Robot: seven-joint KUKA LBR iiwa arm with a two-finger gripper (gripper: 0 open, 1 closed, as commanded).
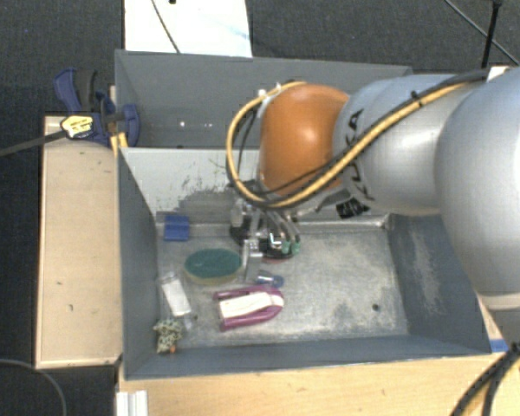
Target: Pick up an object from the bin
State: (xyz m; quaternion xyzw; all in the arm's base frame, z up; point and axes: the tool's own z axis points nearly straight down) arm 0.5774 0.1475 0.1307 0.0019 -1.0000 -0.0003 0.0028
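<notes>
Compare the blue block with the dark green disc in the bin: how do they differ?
The blue block is small and boxy; the dark green disc is round, flat and clearly wider. The block sits by the far wall; the disc lies nearer the middle, beside the pincer. Both lie on the bin floor, apart.

A dark grey, speckled carpet floor spreads across the upper and left parts of the frame, crossed at mid left by a thin black cable, with another thin black cable at upper right.
</notes>
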